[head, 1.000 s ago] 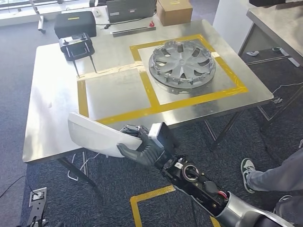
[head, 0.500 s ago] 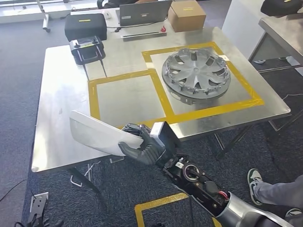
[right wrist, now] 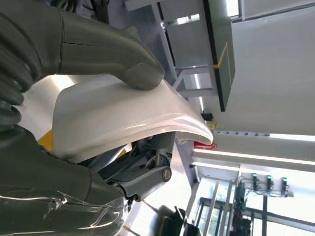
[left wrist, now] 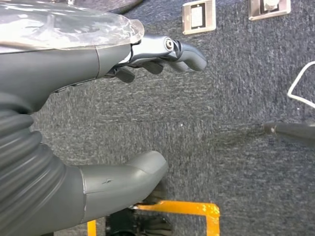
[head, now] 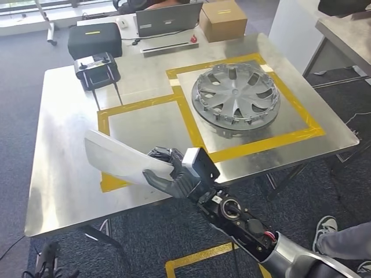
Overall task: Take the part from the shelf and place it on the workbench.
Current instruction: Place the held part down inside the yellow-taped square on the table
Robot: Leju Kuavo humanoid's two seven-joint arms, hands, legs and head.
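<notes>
Head view shows you one white part (head: 118, 159), clamped in the right hand (head: 175, 176) fingers (head: 159, 155) over the counter (head: 65, 145) near edge. One hubcap (head: 236, 95) sits inside the yellow tape; your camera has shifted since before, and the part now overlaps the counter more. Left hand (left wrist: 111, 98) fingers are apart, holding nothing.

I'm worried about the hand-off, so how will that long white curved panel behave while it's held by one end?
The long white curved panel probably is stiff: held at one end by the right hand, it juts out without sagging. Its glossy surface looks slippery, and the long overhang may let it twist.
</notes>
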